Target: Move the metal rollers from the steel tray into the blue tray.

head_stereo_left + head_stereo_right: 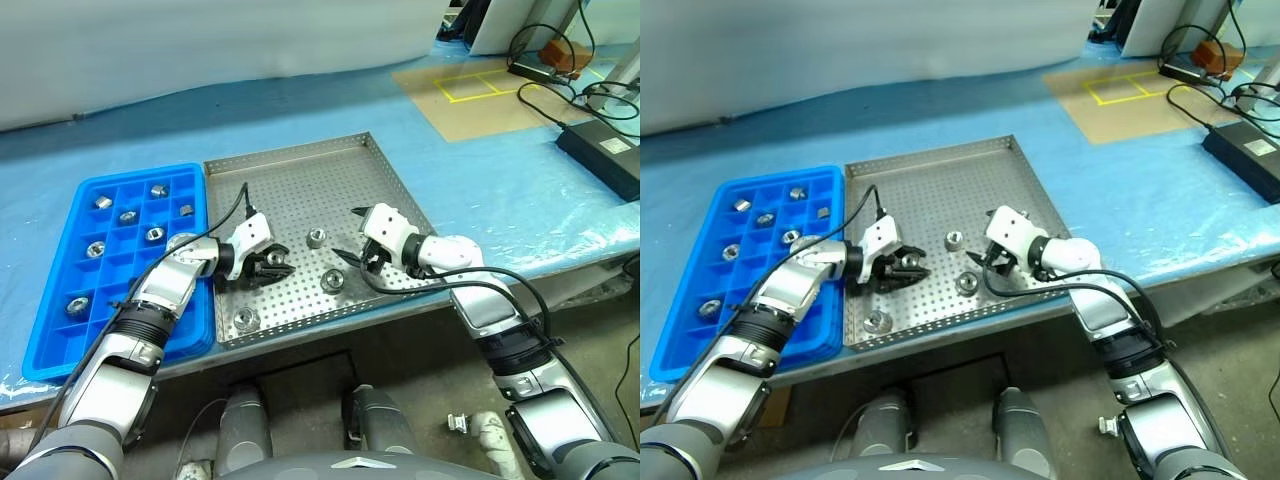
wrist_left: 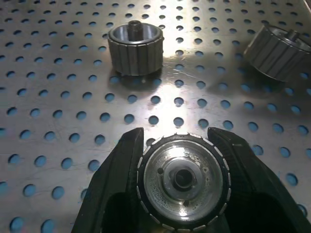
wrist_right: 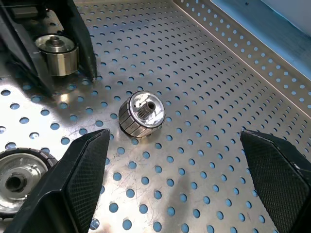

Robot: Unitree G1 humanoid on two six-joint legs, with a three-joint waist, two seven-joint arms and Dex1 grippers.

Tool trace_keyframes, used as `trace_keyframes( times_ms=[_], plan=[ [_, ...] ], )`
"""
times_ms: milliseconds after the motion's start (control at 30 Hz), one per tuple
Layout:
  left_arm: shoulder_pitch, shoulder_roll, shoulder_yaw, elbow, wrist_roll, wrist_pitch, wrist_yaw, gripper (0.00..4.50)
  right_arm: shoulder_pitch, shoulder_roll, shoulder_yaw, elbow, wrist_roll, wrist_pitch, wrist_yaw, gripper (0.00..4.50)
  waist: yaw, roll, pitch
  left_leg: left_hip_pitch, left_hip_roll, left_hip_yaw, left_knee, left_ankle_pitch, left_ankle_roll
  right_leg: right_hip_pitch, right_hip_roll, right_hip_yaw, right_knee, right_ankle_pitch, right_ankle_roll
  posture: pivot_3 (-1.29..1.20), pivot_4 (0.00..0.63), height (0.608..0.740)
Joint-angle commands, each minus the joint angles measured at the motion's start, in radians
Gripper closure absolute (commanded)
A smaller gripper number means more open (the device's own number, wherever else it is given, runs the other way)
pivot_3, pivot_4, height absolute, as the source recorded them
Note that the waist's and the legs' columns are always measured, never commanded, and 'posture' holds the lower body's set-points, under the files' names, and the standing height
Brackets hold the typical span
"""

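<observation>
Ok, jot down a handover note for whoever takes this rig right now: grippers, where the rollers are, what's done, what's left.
Left gripper: fingers closed around one roller, which sits on the steel tray, not lifted.
Right gripper: open, holding nothing, low over the tray with a loose roller ahead of it.
Done: about eight rollers sit in compartments of the blue tray.
Left: four rollers remain in the steel tray, counting the gripped one, the middle one, one by the right gripper and one near the front rim.

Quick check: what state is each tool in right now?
Left tool: shut on a roller, which sits on the steel tray.
Right tool: open, holding nothing.
</observation>
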Motion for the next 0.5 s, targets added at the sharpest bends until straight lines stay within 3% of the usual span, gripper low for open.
trace_keyframes(
  times_ms=[33, 300, 500],
  plan=[
    [0.028, 0.010, 0.047, -0.062, -0.043, 0.024, 0.000, 2.76, -0.020, 0.008, -0.005, -0.008, 0.009, -0.016, 0.004, 0.00, 0.001, 0.000, 0.000, 0.000, 0.000, 0.000, 0.000, 0.000, 0.000, 0.000, 0.000, 0.000, 0.000, 0.000, 0.000, -0.12, 0.150, 0.740],
    [0.066, -0.021, 0.069, -0.112, -0.030, 0.019, 0.124, 2.76, -0.093, 0.005, 0.000, 0.042, 0.007, -0.032, 0.053, 0.00, 0.015, 0.000, 0.000, -0.003, 0.000, 0.000, 0.000, 0.000, 0.000, -0.003, 0.000, 0.000, 0.000, 0.000, 0.000, -0.07, 0.150, 0.740],
    [0.089, -0.023, 0.129, -0.294, -0.107, 0.091, 0.159, 2.76, -0.113, 0.003, 0.004, 0.052, 0.010, -0.042, 0.083, 0.00, 0.024, 0.000, 0.000, -0.007, 0.000, 0.000, 0.000, 0.000, 0.000, -0.004, 0.000, -0.001, -0.001, 0.000, 0.000, -0.05, 0.150, 0.740]
  ],
)
